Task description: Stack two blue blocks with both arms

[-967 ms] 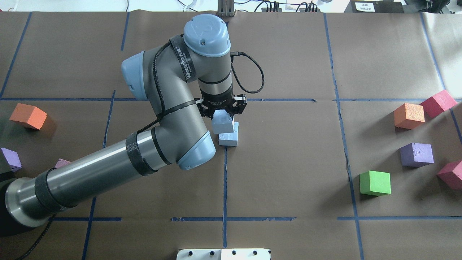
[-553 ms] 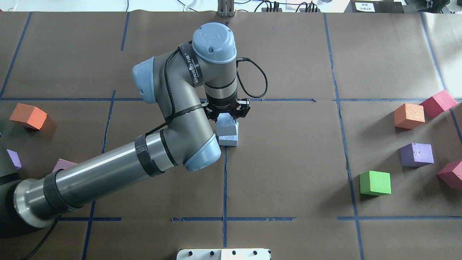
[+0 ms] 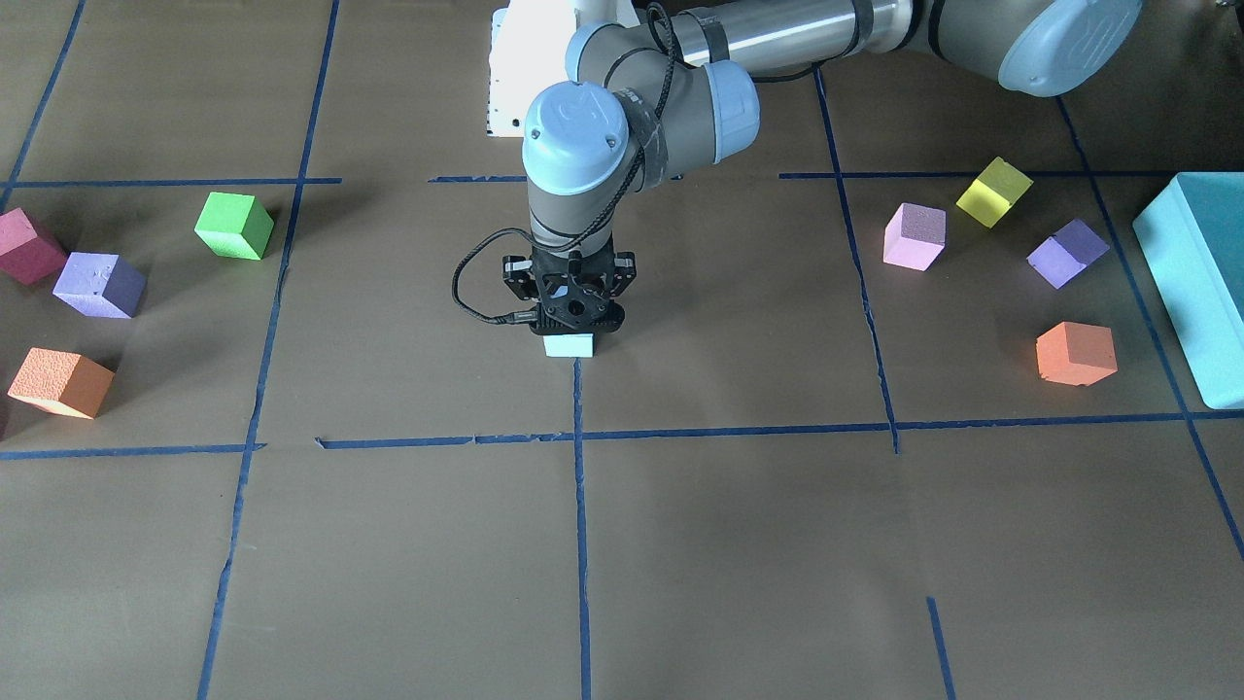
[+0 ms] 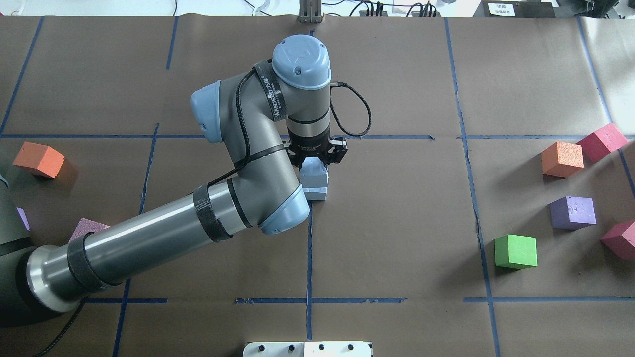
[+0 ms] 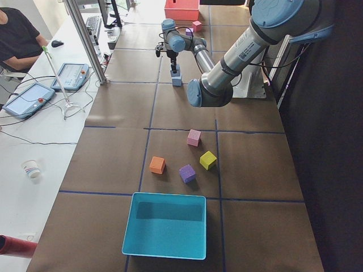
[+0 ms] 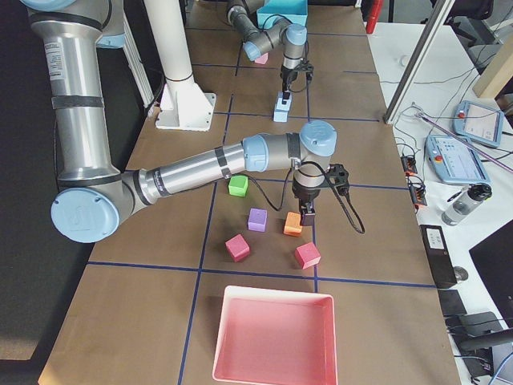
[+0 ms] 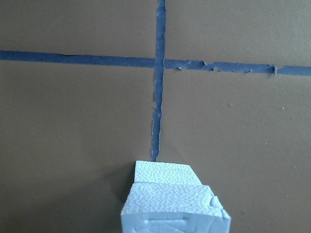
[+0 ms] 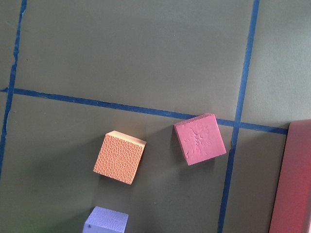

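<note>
My left gripper (image 4: 318, 157) is shut on a pale blue block (image 4: 313, 172) and holds it over the second blue block (image 4: 317, 191), which sits on the table on a tape line. The upper block overlaps the lower one, a little to the left of it; I cannot tell if they touch. The left wrist view shows the held block (image 7: 176, 209) with the lower one (image 7: 167, 174) just beyond it. In the front view the gripper (image 3: 570, 313) hides all but one blue block (image 3: 569, 345). My right gripper (image 6: 308, 213) hangs above coloured cubes; I cannot tell if it is open or shut.
On the right of the overhead view lie an orange cube (image 4: 562, 158), two red ones (image 4: 602, 141), a purple one (image 4: 572, 212) and a green one (image 4: 516, 251). An orange cube (image 4: 38, 159) lies at the left. A teal bin (image 5: 164, 226) and a red tray (image 6: 272, 337) stand at the table's ends.
My left arm has moved slightly to the right in the overhead view and kept the held blue block over the lower one.
</note>
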`<state>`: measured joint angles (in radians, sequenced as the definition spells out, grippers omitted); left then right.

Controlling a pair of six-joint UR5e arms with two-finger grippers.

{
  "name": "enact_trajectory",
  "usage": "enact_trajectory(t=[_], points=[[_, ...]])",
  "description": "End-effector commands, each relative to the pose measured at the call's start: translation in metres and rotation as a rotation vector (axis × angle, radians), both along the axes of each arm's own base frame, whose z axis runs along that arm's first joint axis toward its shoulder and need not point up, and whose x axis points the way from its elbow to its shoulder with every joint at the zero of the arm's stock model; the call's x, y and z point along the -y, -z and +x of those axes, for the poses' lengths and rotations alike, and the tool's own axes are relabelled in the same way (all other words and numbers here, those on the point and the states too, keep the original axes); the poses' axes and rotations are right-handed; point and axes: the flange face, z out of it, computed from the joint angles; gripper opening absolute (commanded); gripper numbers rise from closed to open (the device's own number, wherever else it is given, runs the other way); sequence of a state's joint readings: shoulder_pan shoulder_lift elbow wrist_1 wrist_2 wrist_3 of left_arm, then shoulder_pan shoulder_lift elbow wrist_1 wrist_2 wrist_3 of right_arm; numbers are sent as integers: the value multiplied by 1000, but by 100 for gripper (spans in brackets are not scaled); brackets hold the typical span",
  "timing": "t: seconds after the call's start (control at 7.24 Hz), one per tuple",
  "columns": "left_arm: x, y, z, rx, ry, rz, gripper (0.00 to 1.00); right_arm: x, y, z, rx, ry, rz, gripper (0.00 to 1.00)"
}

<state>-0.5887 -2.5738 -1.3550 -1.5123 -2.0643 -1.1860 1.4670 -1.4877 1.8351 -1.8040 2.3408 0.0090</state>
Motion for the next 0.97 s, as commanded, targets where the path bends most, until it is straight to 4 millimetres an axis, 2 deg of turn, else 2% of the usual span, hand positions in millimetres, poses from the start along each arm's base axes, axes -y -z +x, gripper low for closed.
enact_trajectory(t=[0.0,0.14,0.55,0.69,0.83], points=[[-1,0,1,-1,-1,2,86,0,0,0,0,-1,1,100],[1,1,0,-7,15,19,100,0,0,1,-1,-3,1,100],[2,3,-3,-8,27,28,100,0,0,1,0,-3,-1,100],[5,12,-16,-22,36,30,100,-1,-1,1,0,-2,-1,100],[10,26,-41,-37,54,30,100,-7,-10,3,1,-2,-18,100]])
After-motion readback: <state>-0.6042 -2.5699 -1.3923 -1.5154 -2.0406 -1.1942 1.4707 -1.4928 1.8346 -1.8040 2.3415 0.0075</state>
